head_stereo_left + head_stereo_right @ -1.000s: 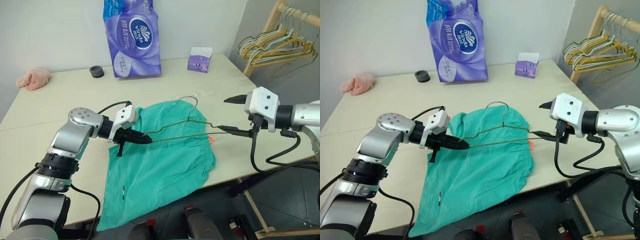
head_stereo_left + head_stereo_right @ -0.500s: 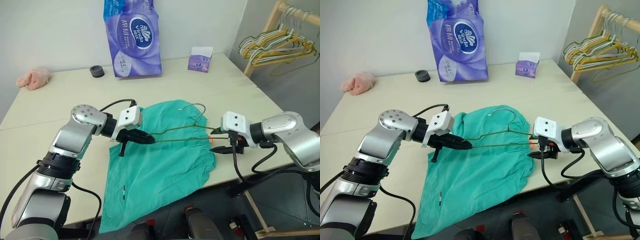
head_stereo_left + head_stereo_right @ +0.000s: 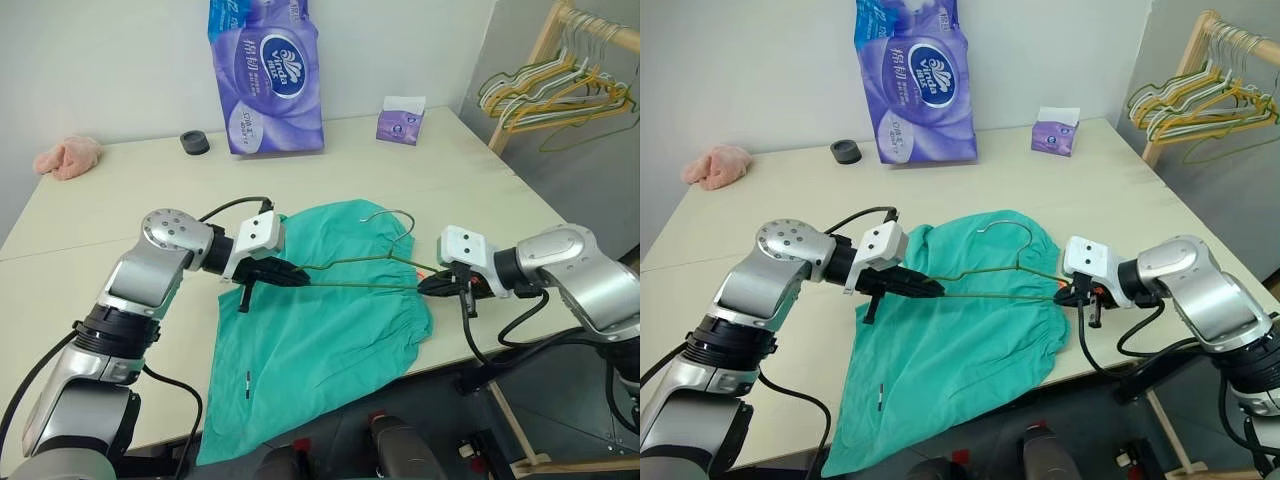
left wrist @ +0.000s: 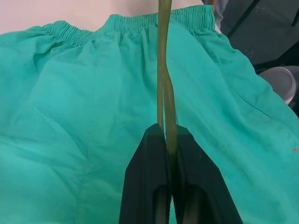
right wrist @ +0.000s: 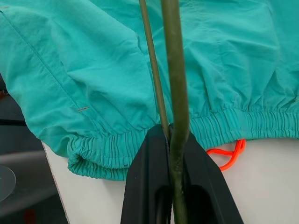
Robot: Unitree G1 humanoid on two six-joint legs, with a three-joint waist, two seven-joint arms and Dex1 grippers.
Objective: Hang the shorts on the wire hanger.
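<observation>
Left to right, you have one pink cloth lump (image 3: 66,157) at the table's (image 3: 120,215) far left corner. Then your left gripper (image 3: 299,280) is clamped on one end of the single wire hanger (image 3: 365,272), which is held just over the one pair of teal shorts (image 3: 320,330) spread at the front edge. Your right gripper (image 3: 426,286) is pinched on the hanger's other end above the waistband, and a bunch of hangers (image 3: 545,95) hangs on one wooden rack (image 3: 545,45) at far right.
</observation>
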